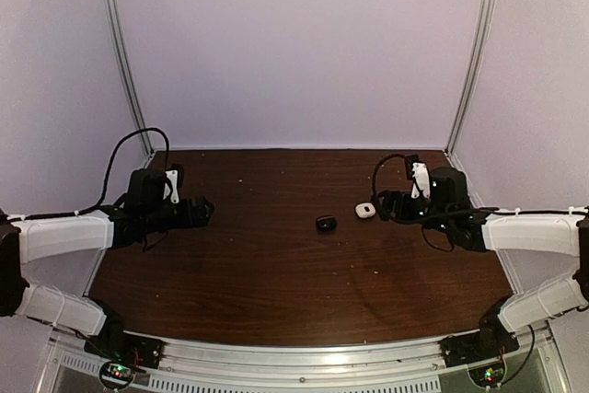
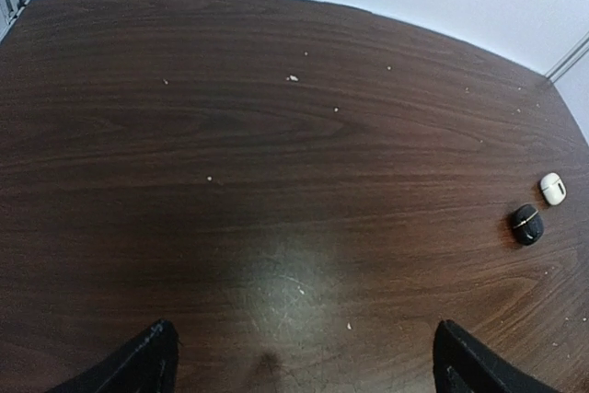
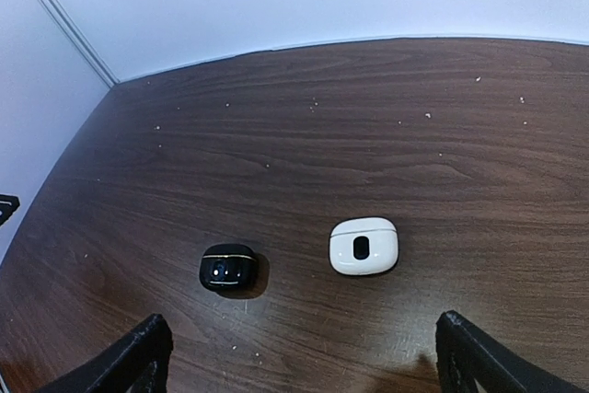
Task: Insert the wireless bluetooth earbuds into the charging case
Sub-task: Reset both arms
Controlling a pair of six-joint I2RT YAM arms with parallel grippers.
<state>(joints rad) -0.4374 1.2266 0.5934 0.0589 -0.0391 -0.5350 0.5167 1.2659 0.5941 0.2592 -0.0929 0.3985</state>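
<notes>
Two closed pebble-like charging cases lie on the dark wood table. One is a black case with a gold line; the other is a white case with a dark oval mark. No wireless bluetooth earbuds are in view. My right gripper hovers open just right of the white case, with both cases ahead of its fingers. My left gripper is open over bare wood far to the left, holding nothing.
Small pale specks dot the table. White walls close off the back and sides, with metal posts at the back corners. A metal rail runs along the near edge between the arm bases.
</notes>
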